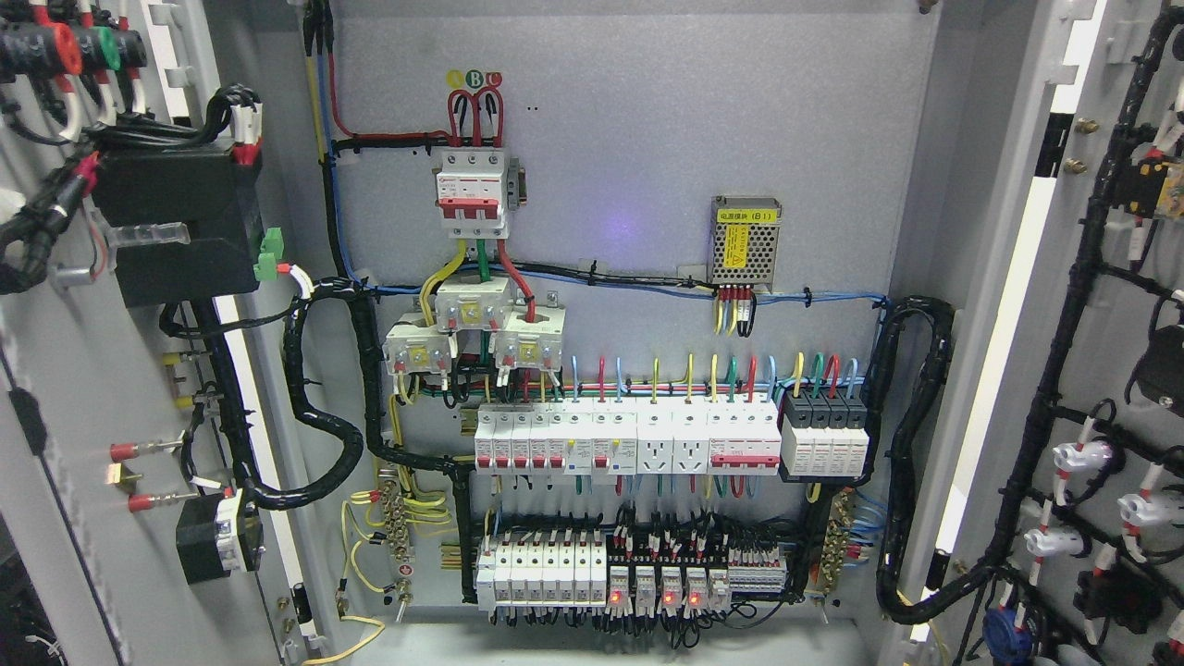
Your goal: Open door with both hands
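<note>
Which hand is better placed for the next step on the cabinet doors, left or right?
Neither can be picked: no robot hand or arm shows in the head view. Both doors, left door and right door, already stand swung wide, exposing the breaker panel.

even, bright, diffuse light is seen on the grey back panel [647,139]; a faint violet glare spot is noted mid-panel. focus is sharp centrally; door edges are bowed slightly.
</note>
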Controlling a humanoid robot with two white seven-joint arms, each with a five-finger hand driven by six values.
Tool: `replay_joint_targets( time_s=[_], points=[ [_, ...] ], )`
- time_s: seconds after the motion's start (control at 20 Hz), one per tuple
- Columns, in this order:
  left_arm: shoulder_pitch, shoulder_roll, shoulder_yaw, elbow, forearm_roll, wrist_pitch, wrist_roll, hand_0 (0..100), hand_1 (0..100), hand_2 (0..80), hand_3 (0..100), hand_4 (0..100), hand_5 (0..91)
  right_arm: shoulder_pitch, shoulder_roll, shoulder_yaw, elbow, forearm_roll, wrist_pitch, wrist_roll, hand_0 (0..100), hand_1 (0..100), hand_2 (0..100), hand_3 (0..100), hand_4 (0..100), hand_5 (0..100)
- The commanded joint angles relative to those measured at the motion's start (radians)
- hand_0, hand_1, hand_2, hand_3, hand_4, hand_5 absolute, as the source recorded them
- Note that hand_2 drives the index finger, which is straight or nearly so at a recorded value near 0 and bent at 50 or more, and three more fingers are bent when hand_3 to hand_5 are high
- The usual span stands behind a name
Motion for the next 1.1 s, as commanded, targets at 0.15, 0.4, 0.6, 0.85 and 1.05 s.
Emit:
replay_joint_targets(
  time_s=[0.15,0.4,0.6,0.85,1.05],
  points=[
    [-0.009,-0.118,0.099,-0.391,0.001,-0.621,0.005,0,0,0.0,0,0,0.0,-0.013,-0.104,-0.031,0.037,-0.060,0.001,0.003,0,0,0,0,0,0],
    [-0.004,-0.126,0.209,-0.402,0.004,-0.841,0.007,0,0,0.0,0,0,0.0,-0.039,-0.107,-0.030,0.084,-0.062,0.001,0.004,0,0,0,0,0,0],
    [0.005,-0.128,0.307,-0.420,0.007,-0.877,0.007,0,0,0.0,0,0,0.0,-0.043,-0.107,-0.031,0.106,-0.064,0.001,0.004,0,0,0,0,0,0],
    [0.066,-0.122,0.416,-0.451,0.009,-0.953,0.007,0,0,0.0,0,0,0.0,-0.043,-0.112,-0.031,0.118,-0.168,0.003,0.004,0,0,0,0,0,0],
    [0.107,-0.109,0.525,-0.472,0.018,-0.973,0.008,0,0,0.0,0,0,0.0,-0.043,-0.127,-0.036,0.120,-0.168,0.001,0.007,0,0,0,0,0,0]
  ],
)
